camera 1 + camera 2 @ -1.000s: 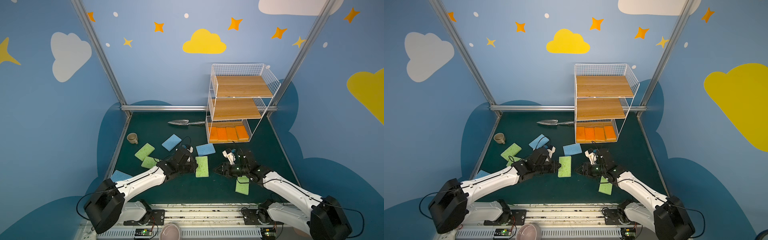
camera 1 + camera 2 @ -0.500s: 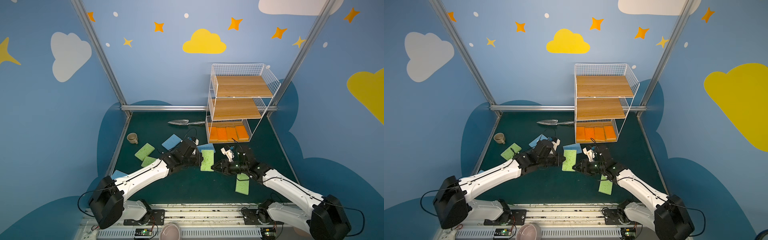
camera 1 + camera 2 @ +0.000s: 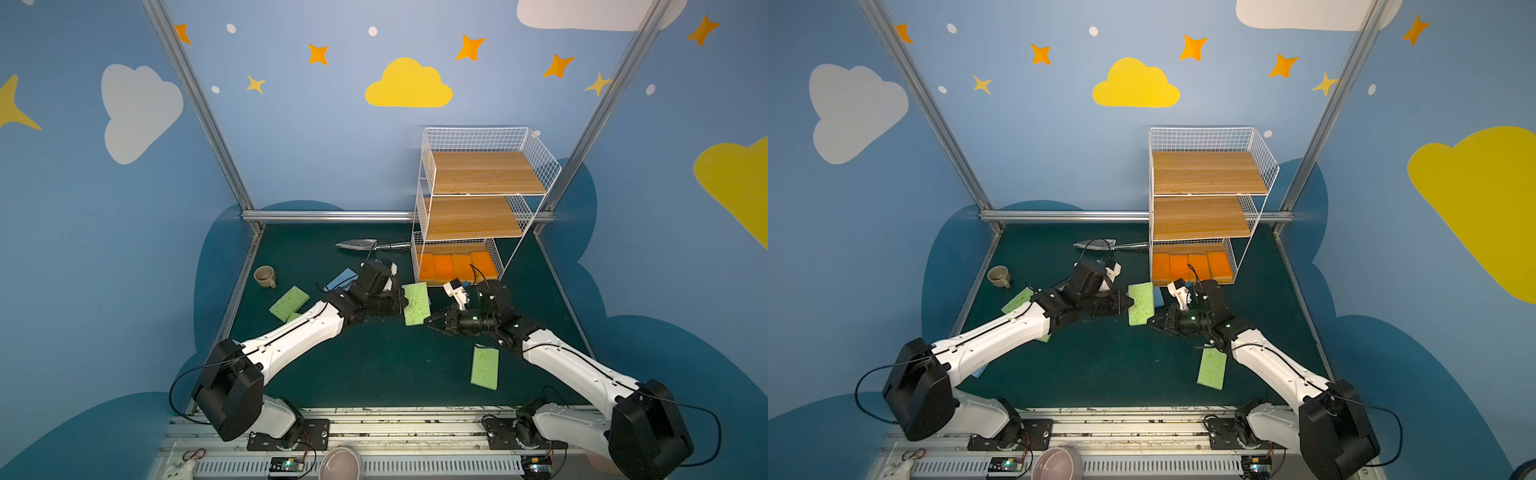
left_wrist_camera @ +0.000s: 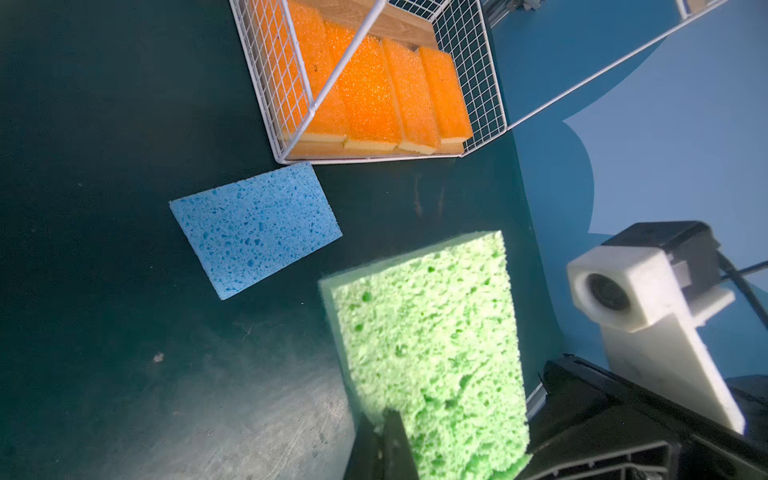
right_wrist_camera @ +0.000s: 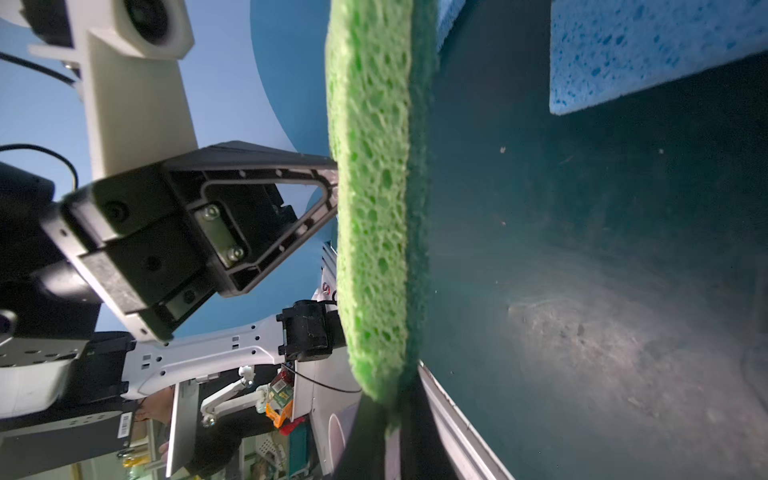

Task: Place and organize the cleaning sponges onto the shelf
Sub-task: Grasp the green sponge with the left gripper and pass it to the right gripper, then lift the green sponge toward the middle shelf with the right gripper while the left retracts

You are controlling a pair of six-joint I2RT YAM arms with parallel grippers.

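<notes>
In a top view the light green sponge [image 3: 415, 303] hangs just in front of the shelf [image 3: 478, 216], with the left claw [image 3: 404, 300] and right claw [image 3: 428, 323] both clamped on it. Left wrist view: if dropped, it would land by the blue sponge [image 4: 253, 228]. Right wrist view: the right claw's thin bite on the sponge's end may slip.

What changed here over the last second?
The left claw lifted the green sponge toward the shelf; the right claw moved in and shut on its near corner. The orange sponges on the shelf stayed put.
</notes>
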